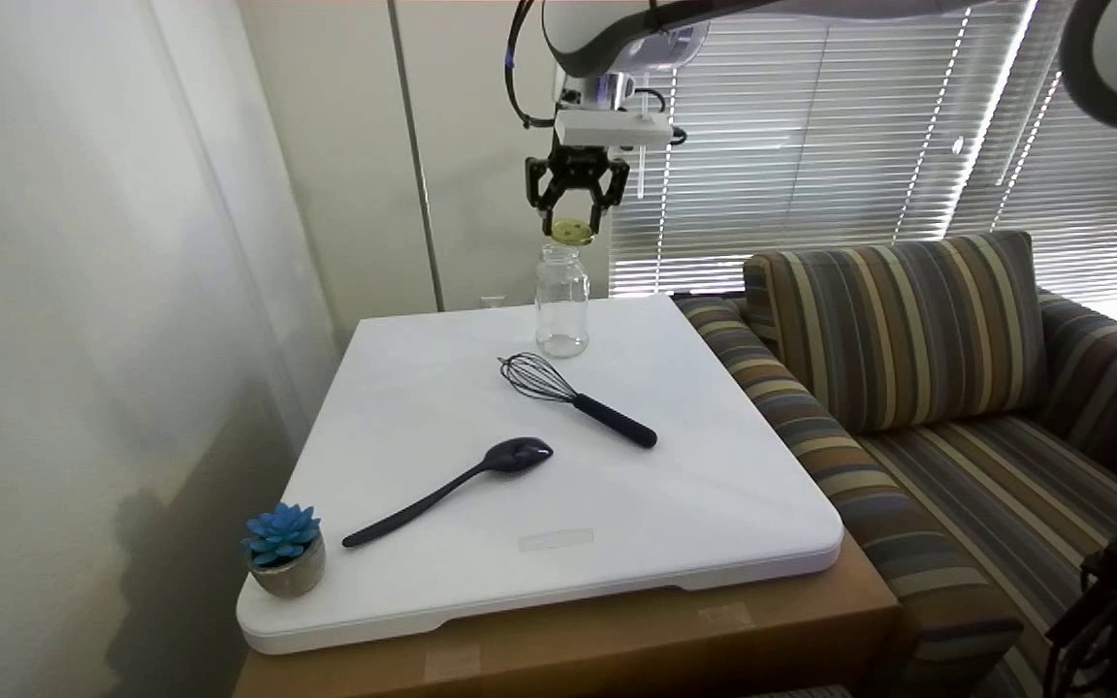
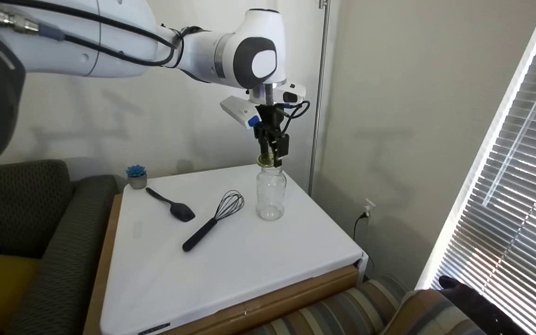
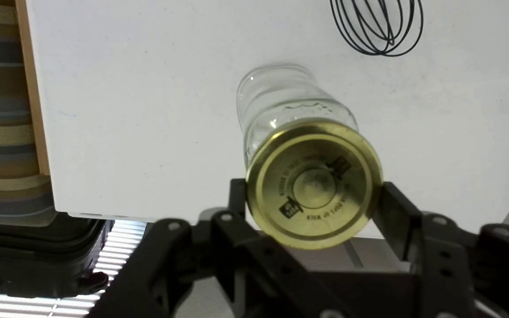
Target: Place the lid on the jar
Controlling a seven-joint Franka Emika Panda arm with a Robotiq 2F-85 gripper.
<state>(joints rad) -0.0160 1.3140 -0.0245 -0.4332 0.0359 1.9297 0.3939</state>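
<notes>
The yellow-gold lid (image 3: pixel 314 187) is held by its rim between the two black fingertips of my gripper (image 3: pixel 309 194) in the wrist view. Its printed top faces the wrist camera. The clear glass jar (image 1: pixel 561 305) stands upright on the white table (image 1: pixel 714 504); it also shows in an exterior view (image 2: pixel 271 195). My gripper (image 1: pixel 572 223) holds the lid (image 1: pixel 573 232) just above the jar's mouth, a little to the right in that view, with a small gap. In an exterior view the lid (image 2: pixel 265 160) overlaps the mouth's top. In the wrist view the lid hides the mouth.
A black whisk (image 1: pixel 614 419) lies close to the jar; its wires (image 3: pixel 378 26) show in the wrist view. A black spoon (image 1: pixel 517 454) and a blue potted plant (image 1: pixel 284 557) are farther off. A striped armchair (image 1: pixel 898 339) stands beside the table.
</notes>
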